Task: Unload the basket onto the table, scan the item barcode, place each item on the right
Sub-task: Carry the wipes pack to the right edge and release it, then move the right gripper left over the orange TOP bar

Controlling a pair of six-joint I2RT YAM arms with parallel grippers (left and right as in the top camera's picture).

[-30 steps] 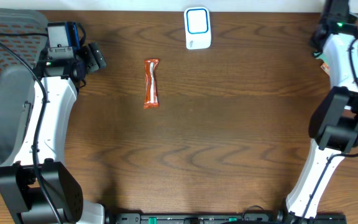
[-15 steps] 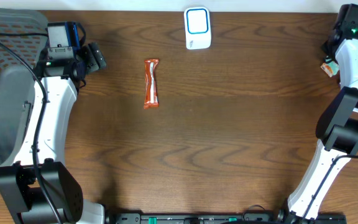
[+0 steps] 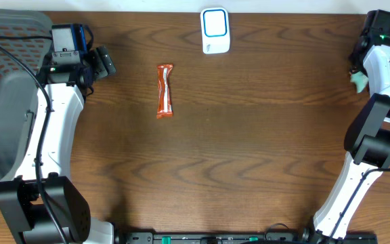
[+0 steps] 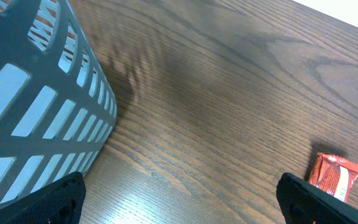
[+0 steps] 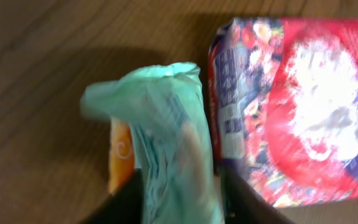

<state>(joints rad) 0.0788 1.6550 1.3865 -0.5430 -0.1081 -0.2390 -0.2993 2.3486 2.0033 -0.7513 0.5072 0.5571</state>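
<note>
Progress early, by the look: nothing at scanner [image 3: 215, 30] yet. Teal packet [image 5: 166, 143] between jaws of right claw [image 5: 182, 196], well right of scanner; gripped or loose, cannot tell. Orange bar [image 3: 164, 90] flat on desk [image 3: 249, 149], near scanner's lower left. Left claw [image 4: 182, 199] spread wide, empty.

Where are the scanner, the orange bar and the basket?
scanner [image 3: 215, 28]: overhead view, middle of its face.
orange bar [image 3: 164, 90]: overhead view, middle of the wrapper.
basket [image 4: 17, 43]: left wrist view, its slotted side wall.
</note>
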